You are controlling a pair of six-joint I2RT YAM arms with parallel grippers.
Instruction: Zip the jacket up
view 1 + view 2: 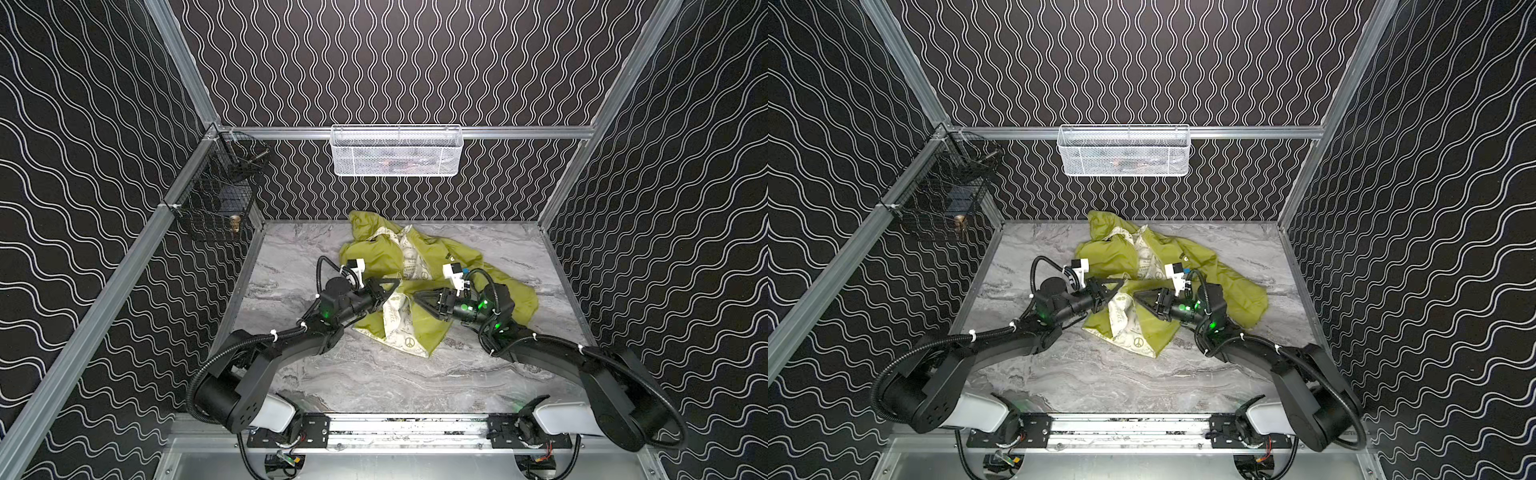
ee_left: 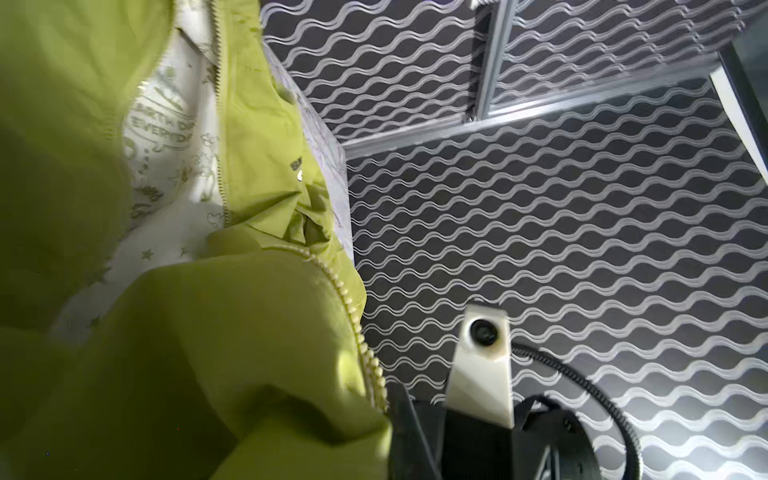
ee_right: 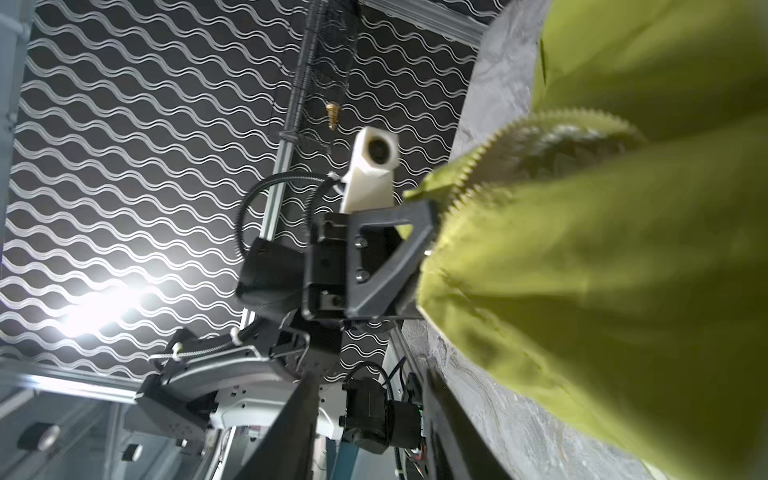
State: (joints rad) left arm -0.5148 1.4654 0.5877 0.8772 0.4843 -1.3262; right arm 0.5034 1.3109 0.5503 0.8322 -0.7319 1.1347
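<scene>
Marble-look tabletop inside wave-papered cell. At mid-table, left gripper clenched on jacket front edge, beside zipper teeth. Right gripper faced it close by, jaws parted, grasping nothing. Jacket lay crumpled from table centre toward back wall, front open, cream lining showing. Step judged: bringing zipper halves together, not yet joined. Next move likely called for right gripper to take opposite edge; slider not seen.

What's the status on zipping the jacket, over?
Left end effector shut on the jacket by its zipper. Right end effector open, close by. Jacket crumpled, unzipped, lining showing. Only bunched fabric in the way.
</scene>
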